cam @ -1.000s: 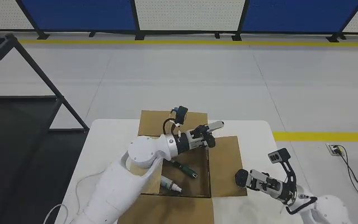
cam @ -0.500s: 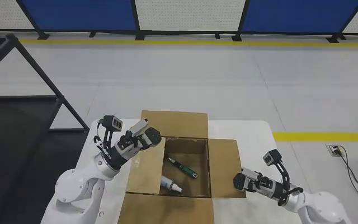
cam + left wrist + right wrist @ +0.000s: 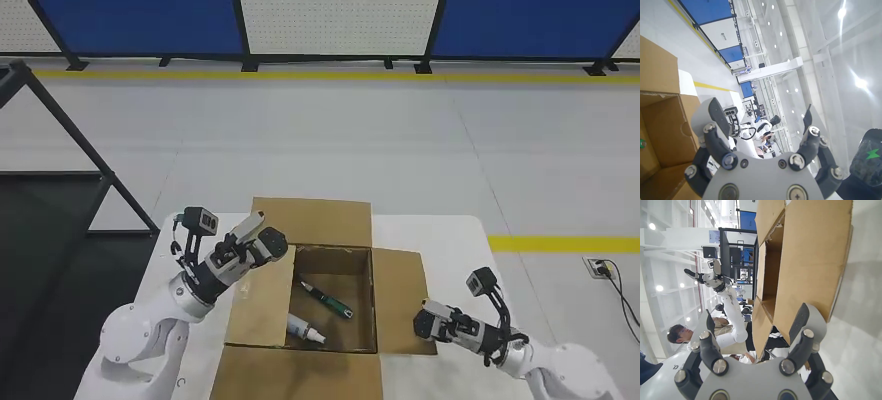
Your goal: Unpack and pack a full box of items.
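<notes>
Box (image 3: 310, 220) lies between both end effectors: left end effector (image 3: 266, 241) at its left flap, right end effector (image 3: 424, 322) at its right flap. Both are spread apart and empty.

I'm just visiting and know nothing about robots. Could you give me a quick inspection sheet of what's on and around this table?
Surface: white table, carrying one box.
Job's things: open cardboard box, flaps spread; inside lie a green pen-like item and a white bottle.
Clutter: nothing seen.
Hands: left hand open, empty, near the box's left side; right hand open, empty, at the right flap's edge.
Cables: floor socket with a cable.
Surroundings: blue partition panels, yellow floor line, black frame.
</notes>
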`<action>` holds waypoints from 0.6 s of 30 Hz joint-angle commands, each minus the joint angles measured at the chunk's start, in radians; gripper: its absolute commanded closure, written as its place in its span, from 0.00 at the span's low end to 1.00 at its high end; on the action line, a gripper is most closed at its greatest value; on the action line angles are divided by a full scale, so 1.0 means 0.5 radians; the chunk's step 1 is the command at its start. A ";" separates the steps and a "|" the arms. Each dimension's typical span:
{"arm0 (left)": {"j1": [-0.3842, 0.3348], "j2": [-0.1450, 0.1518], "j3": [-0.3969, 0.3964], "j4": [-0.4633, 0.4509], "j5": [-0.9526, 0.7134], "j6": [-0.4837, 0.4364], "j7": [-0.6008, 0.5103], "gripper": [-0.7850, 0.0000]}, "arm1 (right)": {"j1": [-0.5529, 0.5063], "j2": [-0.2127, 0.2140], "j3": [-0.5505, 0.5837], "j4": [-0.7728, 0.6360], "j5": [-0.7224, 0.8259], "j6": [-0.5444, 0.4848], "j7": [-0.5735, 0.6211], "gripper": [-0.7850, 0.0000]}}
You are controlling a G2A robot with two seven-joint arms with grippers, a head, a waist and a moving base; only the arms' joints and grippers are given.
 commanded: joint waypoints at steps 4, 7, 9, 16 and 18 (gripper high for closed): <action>0.242 0.005 -0.205 -0.137 -0.126 -0.176 0.233 0.00 | -0.014 0.013 -0.006 0.015 -0.067 0.045 0.016 0.00; 0.394 0.008 -0.352 -0.204 -0.200 -0.279 0.346 0.00 | -0.008 0.017 -0.029 0.041 -0.105 0.067 0.017 0.00; 0.493 0.010 -0.452 -0.245 -0.238 -0.354 0.398 0.00 | -0.001 0.019 -0.043 0.064 -0.123 0.085 0.003 0.00; 0.739 0.006 -0.686 -0.266 -0.344 -0.508 0.562 0.00 | 0.019 0.023 -0.092 0.134 -0.130 0.090 0.006 0.00; 0.777 0.005 -0.717 -0.256 -0.366 -0.531 0.578 0.00 | 0.024 0.023 -0.103 0.153 -0.123 0.085 0.002 0.00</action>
